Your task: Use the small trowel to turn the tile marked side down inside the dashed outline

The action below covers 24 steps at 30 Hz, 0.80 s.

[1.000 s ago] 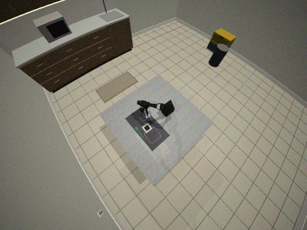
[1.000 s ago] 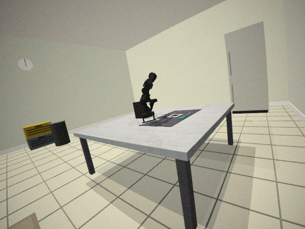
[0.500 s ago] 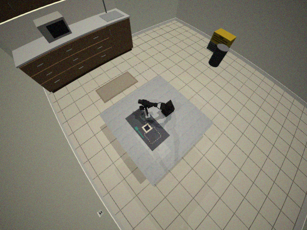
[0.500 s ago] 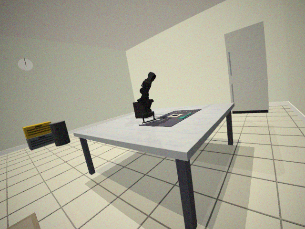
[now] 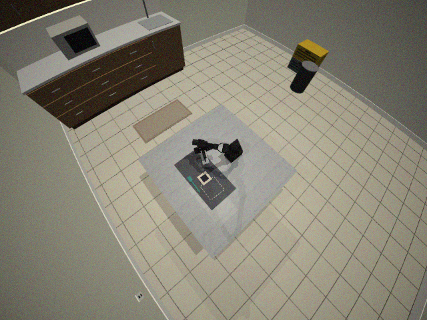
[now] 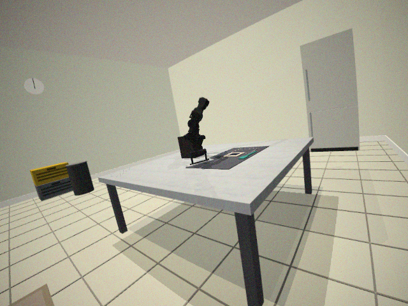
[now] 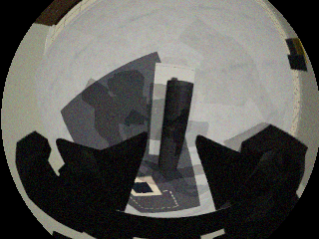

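Pale walls enclose a tiled floor [image 5: 310, 220] [image 6: 158, 276]; a microwave [image 5: 74, 37] sits atop brown drawers [image 5: 113, 77].

no words, brands or numbers can be read. the yellow box [image 5: 311, 49] [image 6: 50, 173] [image 7: 299, 46] bears dark bands on its side, perhaps lines of print, too blurred to make out. the grey box [image 5: 293, 65] [image 6: 54, 189] [image 7: 297, 62] below it has similar dark bands, equally unreadable. on the wall clock [image 6: 34, 86], a dark hand shows, but no legible numerals.
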Motion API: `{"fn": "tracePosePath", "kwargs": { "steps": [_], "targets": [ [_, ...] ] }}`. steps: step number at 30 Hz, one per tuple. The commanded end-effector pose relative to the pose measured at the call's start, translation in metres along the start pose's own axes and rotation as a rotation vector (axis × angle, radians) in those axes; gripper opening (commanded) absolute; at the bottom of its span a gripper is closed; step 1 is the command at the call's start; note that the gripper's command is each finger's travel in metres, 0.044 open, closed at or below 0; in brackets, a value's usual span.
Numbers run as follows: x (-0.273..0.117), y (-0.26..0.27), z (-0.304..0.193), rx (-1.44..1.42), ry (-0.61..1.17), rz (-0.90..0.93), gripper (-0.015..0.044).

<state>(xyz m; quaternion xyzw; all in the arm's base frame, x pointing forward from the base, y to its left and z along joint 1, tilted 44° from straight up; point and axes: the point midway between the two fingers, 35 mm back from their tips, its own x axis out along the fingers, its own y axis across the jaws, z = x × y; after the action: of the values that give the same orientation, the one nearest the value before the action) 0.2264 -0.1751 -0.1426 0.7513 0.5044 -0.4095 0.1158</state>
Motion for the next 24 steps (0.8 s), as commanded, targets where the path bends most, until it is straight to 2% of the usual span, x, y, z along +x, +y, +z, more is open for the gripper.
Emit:
{"fn": "tracePosePath", "kwargs": {
  "steps": [1, 16, 21, 24],
  "targets": [
    [0.008, -0.001, 0.000, 0.012, 0.005, -0.002, 0.0270],
    [0.029, -0.003, 0.000, 0.034, 0.006, -0.002, 0.0270],
    [0.029, -0.003, 0.000, 0.034, 0.006, -0.002, 0.0139],
    [0.029, -0.003, 0.000, 0.034, 0.006, -0.002, 0.0130]
  ]
}}
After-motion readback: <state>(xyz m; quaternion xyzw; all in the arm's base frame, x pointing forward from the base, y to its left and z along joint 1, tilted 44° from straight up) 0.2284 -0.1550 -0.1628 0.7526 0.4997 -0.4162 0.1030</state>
